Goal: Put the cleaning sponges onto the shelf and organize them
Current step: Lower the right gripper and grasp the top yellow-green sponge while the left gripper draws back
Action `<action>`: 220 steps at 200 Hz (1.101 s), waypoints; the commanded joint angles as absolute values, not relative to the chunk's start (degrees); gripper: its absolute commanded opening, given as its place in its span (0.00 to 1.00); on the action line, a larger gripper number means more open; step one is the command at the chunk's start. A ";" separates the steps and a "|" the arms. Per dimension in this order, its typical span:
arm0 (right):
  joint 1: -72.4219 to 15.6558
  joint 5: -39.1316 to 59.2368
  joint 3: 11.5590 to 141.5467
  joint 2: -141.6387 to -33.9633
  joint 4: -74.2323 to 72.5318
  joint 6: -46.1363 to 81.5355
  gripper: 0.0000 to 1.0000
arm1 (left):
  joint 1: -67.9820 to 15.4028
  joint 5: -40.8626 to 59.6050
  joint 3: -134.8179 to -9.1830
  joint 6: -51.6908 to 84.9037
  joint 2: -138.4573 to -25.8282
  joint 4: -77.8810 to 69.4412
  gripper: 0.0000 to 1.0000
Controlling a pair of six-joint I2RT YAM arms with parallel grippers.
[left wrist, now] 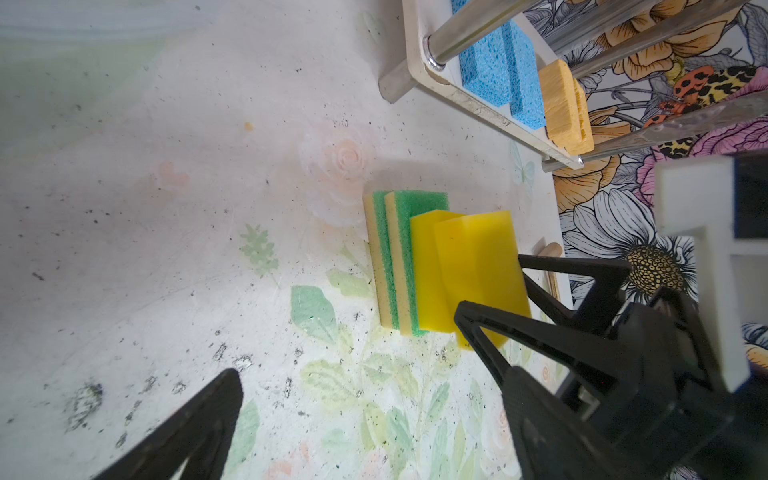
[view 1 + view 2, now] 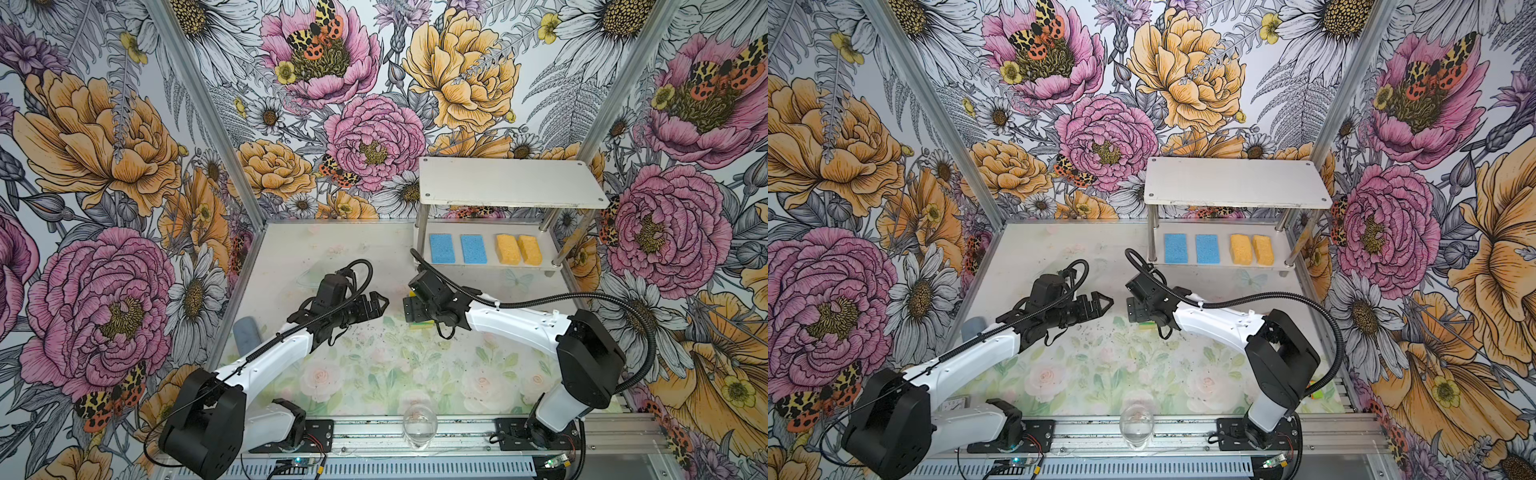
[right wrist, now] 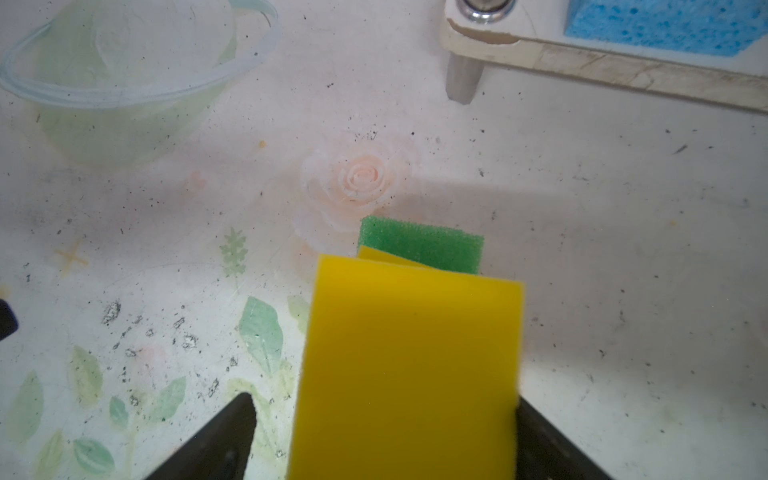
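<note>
The shelf (image 2: 511,183) stands at the far right of the counter (image 2: 374,374), and its upper board is bare. Four sponges lie in a row on the lower board. The two flat blue sponges (image 2: 441,248) are on the left with a gap between them. The two porous orange-yellow sponges (image 2: 508,249) are on the right, touching side to side.

The other four lie stacked near the middle of the counter, on the near side of the shelf's left end. In both top views the right wrist hides most of them. The left wrist view shows them packed together: two green-topped sponges (image 1: 419,208), then two thick bright yellow sponges (image 1: 424,270).

The right tool (image 3: 384,401) straddles the top bright yellow sponge (image 3: 411,353) with its jaws wide. In the right wrist view one finger lies against the sponge's edge. The other finger stands clear of it, with counter showing between them (so nothing is clamped). That sponge rests on the one below it.

The left tool (image 2: 381,303) hovers just left of the group and points toward it, its jaws spread wide and empty.

A clear glass (image 2: 419,428) stands at the near edge, a grey-blue cylinder (image 2: 246,332) at the left, and a clear bowl (image 3: 124,102) lies to the left of the shelf.
</note>
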State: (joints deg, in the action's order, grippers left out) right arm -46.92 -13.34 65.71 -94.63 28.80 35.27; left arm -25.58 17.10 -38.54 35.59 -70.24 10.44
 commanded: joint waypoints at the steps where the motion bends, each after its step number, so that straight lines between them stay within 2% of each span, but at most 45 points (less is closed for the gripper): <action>1: -47.15 -14.41 67.33 -94.97 29.79 34.72 0.92 | -24.96 18.00 -37.80 35.51 -70.73 9.18 0.99; 220: -47.45 -16.39 66.18 -95.29 31.55 34.45 0.85 | -24.99 18.19 -37.79 36.47 -71.37 8.45 0.99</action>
State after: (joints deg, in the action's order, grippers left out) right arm -46.96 -14.46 65.84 -94.63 31.07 34.87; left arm -25.36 17.45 -38.54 36.05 -71.16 10.02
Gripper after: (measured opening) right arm 0.852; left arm 0.989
